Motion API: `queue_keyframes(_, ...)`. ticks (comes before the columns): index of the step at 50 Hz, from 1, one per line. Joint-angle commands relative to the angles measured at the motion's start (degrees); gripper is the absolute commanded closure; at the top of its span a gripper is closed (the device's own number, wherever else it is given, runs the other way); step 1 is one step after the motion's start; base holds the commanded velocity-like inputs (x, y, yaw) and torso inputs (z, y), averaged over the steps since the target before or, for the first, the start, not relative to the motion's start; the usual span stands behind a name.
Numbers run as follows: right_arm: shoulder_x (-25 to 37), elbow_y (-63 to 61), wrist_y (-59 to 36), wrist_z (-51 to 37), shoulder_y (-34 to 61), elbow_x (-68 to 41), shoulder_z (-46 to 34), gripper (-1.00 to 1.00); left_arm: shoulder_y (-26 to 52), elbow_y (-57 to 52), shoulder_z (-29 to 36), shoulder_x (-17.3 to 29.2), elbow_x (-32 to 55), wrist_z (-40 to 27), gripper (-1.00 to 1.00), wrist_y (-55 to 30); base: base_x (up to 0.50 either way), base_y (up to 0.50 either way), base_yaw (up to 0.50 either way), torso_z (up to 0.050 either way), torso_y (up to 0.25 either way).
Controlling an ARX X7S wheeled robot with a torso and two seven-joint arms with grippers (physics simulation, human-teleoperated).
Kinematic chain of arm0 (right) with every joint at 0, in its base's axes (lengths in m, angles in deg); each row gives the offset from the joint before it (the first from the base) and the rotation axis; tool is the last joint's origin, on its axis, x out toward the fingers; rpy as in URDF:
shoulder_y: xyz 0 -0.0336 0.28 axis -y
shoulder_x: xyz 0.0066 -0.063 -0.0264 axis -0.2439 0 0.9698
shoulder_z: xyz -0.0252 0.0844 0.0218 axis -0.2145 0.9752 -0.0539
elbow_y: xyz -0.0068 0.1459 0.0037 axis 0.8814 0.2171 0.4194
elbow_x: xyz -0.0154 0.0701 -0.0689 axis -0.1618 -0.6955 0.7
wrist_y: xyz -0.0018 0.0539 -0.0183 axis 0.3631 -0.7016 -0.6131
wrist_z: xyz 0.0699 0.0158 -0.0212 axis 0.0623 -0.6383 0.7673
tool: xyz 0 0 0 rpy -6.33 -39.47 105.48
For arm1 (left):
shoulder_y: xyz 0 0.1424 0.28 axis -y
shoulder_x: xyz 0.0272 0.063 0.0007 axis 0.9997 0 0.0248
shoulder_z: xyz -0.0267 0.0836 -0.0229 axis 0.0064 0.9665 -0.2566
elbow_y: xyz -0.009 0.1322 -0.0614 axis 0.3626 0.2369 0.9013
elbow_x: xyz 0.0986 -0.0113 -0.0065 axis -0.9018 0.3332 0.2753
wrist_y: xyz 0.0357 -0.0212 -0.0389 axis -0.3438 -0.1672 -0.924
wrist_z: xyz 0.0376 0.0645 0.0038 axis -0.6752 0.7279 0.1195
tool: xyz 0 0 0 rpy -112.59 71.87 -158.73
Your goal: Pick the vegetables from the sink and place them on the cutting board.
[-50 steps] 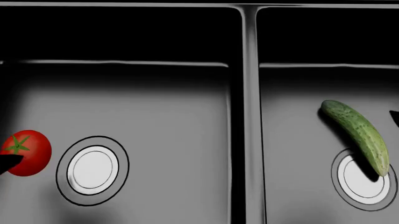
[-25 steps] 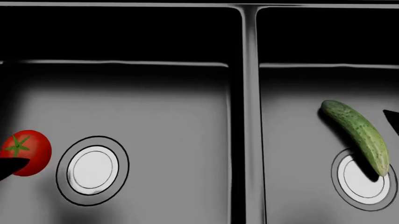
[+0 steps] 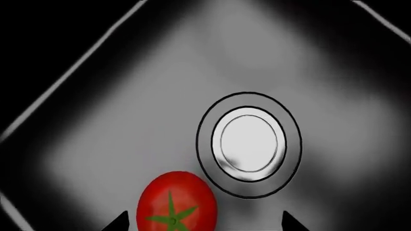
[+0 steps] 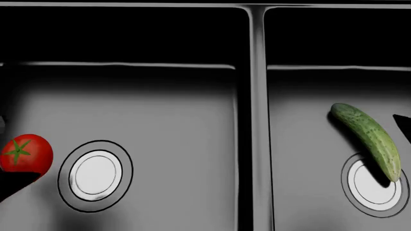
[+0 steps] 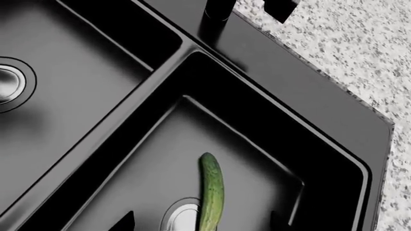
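Note:
The tomato (image 4: pixel 26 153), red with a green stem, lies on the floor of the left basin of the black sink (image 4: pixel 258 120), beside a round drain (image 4: pixel 95 175). In the left wrist view the tomato (image 3: pixel 176 202) sits between the spread jaws of my left gripper (image 3: pixel 204 224), nearer one finger and untouched. The green cucumber (image 4: pixel 369 139) rests in the right basin, with one end over that drain (image 4: pixel 378 185). My right gripper (image 5: pixel 201 222) hangs open above the cucumber (image 5: pixel 211 192). The cutting board is out of view.
A black faucet base (image 5: pixel 218 9) stands on the sink's back ledge. Speckled granite counter (image 5: pixel 334 43) runs beyond the rim. In the head view, dark fingertips (image 4: pixel 16 184) show at the left edge, and another finger (image 4: pixel 404 124) at the right edge.
In the head view the left finger has slid lower across the tomato's underside. The right finger has crept slightly into view. Neither the tomato nor the cucumber has moved.

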State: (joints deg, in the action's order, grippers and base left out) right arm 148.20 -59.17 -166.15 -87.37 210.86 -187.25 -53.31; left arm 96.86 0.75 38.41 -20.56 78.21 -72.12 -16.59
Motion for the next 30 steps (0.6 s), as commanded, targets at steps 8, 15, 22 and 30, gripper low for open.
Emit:
queue_keyframes(8, -0.4, -0.2, 0.0, 0.2, 0.0, -0.3, 0.0, -1.00, -2.5, 1.3, 3.4, -1.0, -4.7, 1.0, -1.00, 2.9, 0.00, 0.00, 0.00, 0.000, 0.000)
queue_keyframes(15, -0.5, -0.2, 0.0, -0.6, 0.0, -1.3, -0.2, -1.00, -3.6, 2.5, 4.6, -1.8, -6.4, 1.3, -1.00, 4.1, 0.00, 0.00, 0.00, 0.000, 0.000)
queue_keyframes(22, 0.0, -0.7, 0.0, 0.3, 0.0, -0.9, -0.1, -1.00, -4.8, 2.4, 5.5, -2.4, -7.0, 1.3, -1.00, 4.9, 0.00, 0.00, 0.00, 0.000, 0.000)
queue_keyframes(30, 0.2, -0.7, 0.0, -1.0, 0.0, -2.3, 0.0, -1.00, -5.5, 2.8, 7.2, -2.3, -9.2, 2.1, -1.00, 5.7, 0.00, 0.00, 0.00, 0.000, 0.000)
